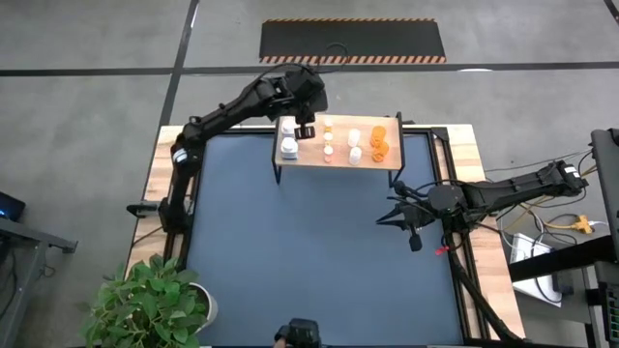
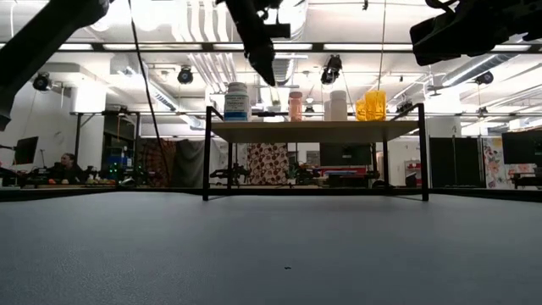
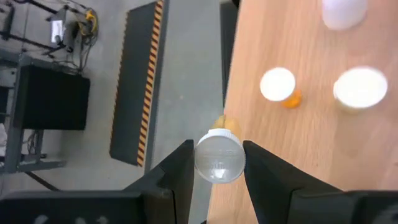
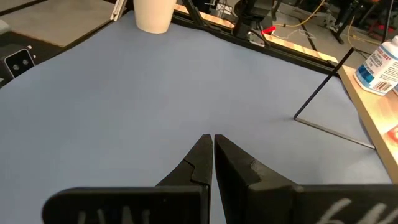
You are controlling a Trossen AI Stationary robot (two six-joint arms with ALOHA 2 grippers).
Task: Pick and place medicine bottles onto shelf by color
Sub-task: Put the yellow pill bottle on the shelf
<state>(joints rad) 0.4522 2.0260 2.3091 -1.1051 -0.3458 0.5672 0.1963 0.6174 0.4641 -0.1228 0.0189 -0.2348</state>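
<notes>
From above, the left pincer (image 1: 304, 124) hangs over the far left corner of the light-wood shelf on thin black legs (image 1: 338, 160), beside the white bottles (image 1: 288, 145). Its wrist camera looks down at a slant: the part-open fingers (image 3: 180, 171) clamp a small white-capped amber bottle (image 3: 219, 155), upright, poised at the shelf's edge. The right pincer (image 4: 213, 152), fully closed and empty, waits over the dark blue desk mat (image 4: 124, 93).

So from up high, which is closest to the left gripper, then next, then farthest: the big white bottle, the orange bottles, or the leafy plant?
1. Big white bottle, just beside the left gripper, at the shelf's left end.
2. Orange bottles, at the shelf's right end.
3. Leafy green plant, at the table's near-left corner.
</notes>
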